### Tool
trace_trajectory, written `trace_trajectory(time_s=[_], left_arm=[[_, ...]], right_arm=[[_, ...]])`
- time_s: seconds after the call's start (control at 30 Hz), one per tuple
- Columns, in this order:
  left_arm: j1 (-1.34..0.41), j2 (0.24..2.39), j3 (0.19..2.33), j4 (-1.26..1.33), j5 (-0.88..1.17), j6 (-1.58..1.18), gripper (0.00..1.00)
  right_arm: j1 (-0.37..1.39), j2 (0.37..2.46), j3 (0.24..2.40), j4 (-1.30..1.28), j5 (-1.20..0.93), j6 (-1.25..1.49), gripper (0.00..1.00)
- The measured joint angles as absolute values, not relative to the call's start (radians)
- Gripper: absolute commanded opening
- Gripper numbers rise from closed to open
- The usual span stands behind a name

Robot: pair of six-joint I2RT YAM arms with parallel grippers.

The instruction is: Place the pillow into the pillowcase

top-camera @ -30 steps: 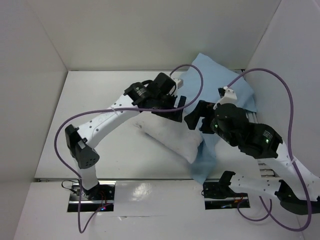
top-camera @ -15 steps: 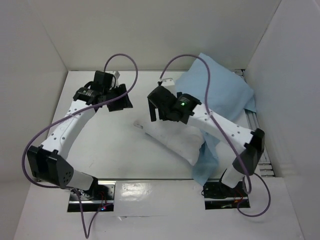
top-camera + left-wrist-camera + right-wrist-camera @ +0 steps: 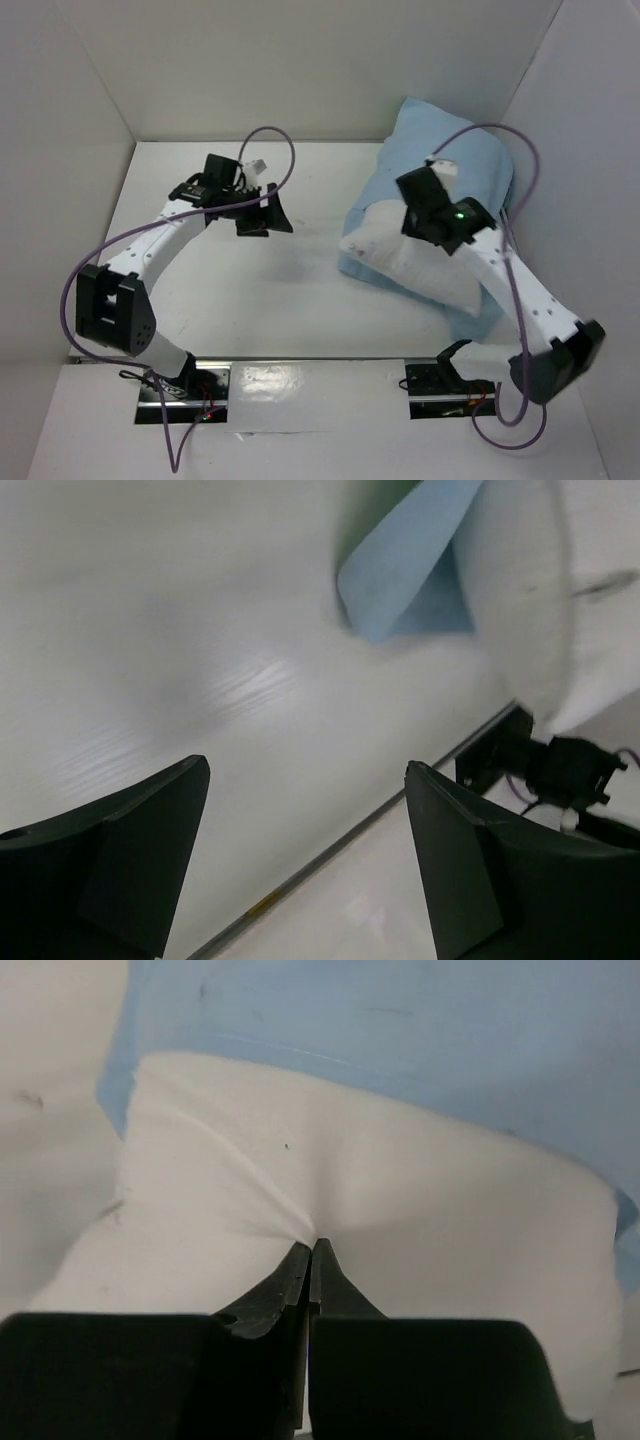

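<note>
Right wrist view: right gripper [image 3: 312,1250] jaws pressed together on a pinch of pillow [image 3: 350,1210] cover, fabric puckering at the tips. Pillow plain white, plump, soft; prob. light but floppy, so a thin pinch may slip, corner grip likely safer. It lies on the pillowcase [image 3: 400,1030], light blue, thin, limp, at robot's right. Meanwhile left gripper [image 3: 305,780] jaws apart, empty, over bare table [image 3: 150,630], well apart from pillow

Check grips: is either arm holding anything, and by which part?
Right gripper: fingers shut on a puckered fold of the pillow's top face, short of the pillowcase. Left gripper: open, holding nothing.
</note>
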State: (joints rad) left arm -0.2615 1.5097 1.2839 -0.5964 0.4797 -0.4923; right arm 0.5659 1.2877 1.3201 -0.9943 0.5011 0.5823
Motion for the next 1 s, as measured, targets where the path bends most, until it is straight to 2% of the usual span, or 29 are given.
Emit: trace_trajectory(time_s=[0.13, 0.4, 0.67, 0.87, 0.93, 1.0], left_arm=[[-0.366, 1.623, 1.265, -0.53, 0.567, -0.469, 0.95], [-0.593, 1.721, 1.247, -0.344, 0.565, -0.474, 0.97], [-0.628, 1.858, 1.303, -0.172, 0.426, -0.444, 0.98], [-0.624, 1.979, 1.338, -0.088, 0.429, -0.452, 0.98], [-0.624, 2.012, 1.356, -0.049, 0.457, -0.478, 0.94], [-0.624, 2.039, 1.367, 0.012, 0.501, -0.527, 0.7]], right_arm=[[0.471, 1.146, 1.32, -1.015, 0.514, 0.568, 0.0], [0.479, 1.171, 1.301, -1.034, 0.392, 0.546, 0.0], [0.461, 1.171, 1.349, -1.042, 0.364, 0.519, 0.0], [0.448, 1.171, 1.416, -1.059, 0.351, 0.505, 0.0], [0.434, 1.171, 1.427, -1.065, 0.335, 0.499, 0.0], [0.412, 1.171, 1.431, -1.069, 0.316, 0.495, 0.0]])
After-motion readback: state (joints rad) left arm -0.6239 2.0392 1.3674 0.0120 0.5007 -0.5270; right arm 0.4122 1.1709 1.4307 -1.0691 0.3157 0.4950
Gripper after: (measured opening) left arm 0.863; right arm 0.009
